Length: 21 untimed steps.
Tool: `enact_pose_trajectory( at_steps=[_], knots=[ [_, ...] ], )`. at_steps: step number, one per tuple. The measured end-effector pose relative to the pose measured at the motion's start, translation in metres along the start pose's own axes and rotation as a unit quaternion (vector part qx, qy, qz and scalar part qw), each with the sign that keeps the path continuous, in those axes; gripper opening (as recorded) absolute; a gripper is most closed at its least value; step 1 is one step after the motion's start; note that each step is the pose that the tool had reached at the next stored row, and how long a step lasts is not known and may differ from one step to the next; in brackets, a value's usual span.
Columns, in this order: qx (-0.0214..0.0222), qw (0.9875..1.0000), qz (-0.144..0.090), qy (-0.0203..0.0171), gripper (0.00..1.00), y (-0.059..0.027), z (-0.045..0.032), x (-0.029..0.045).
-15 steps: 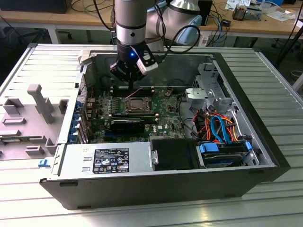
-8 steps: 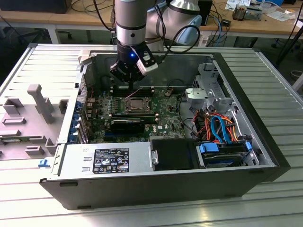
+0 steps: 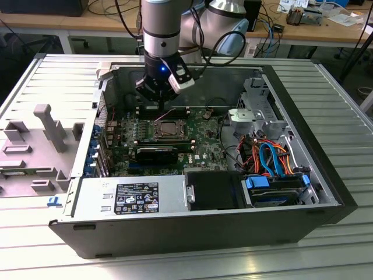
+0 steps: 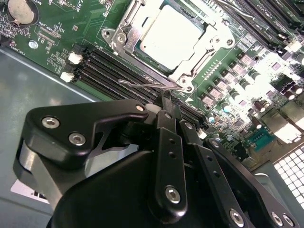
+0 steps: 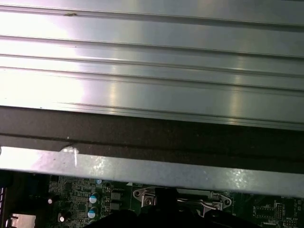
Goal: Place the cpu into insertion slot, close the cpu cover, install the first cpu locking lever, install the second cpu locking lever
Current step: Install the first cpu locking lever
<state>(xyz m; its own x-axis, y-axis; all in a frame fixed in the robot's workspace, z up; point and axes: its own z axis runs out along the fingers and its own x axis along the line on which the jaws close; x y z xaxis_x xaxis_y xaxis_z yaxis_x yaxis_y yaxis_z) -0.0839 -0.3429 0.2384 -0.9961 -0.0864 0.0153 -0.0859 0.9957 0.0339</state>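
Open computer case [image 3: 326,175] lies on its side on a ribbed metal table [image 3: 349,105], green motherboard [image 3: 125,137] exposed inside. The arm reaches down into the case from the far side, and the gripper [image 3: 156,104] hangs low over the board's far edge, just beside the insertion slot [image 3: 170,129]. In the second wrist view the cpu [image 4: 172,37] sits flat in the socket, its dull silver top showing through the square window of the cpu cover [image 4: 142,21], which lies down over the chip. A thin wire locking lever [image 4: 152,85] stands raised from the socket's corner, its free end over the black memory slots [image 4: 111,66]. The gripper [image 4: 167,102] shows its black fingers [image 4: 166,107] brought together to a narrow tip with no visible gap, pointing at that lever close to the socket's corner; whether the tip touches or holds the wire cannot be told. In the exterior view, a grey power supply [image 3: 131,198] fills the near side of the case, with bundled orange and blue cables [image 3: 268,154] toward the exterior view's right. The first wrist view looks across the case's metal rim [image 5: 142,168] to the ribbed tabletop.
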Motion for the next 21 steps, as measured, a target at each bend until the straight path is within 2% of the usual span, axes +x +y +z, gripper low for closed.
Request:
enact_pose_trajectory(
  at_steps=[21],
  knots=[
    [0.0001,1.0,0.0,0.0,0.11,-0.0003,0.0042,-0.0015]
  ],
)
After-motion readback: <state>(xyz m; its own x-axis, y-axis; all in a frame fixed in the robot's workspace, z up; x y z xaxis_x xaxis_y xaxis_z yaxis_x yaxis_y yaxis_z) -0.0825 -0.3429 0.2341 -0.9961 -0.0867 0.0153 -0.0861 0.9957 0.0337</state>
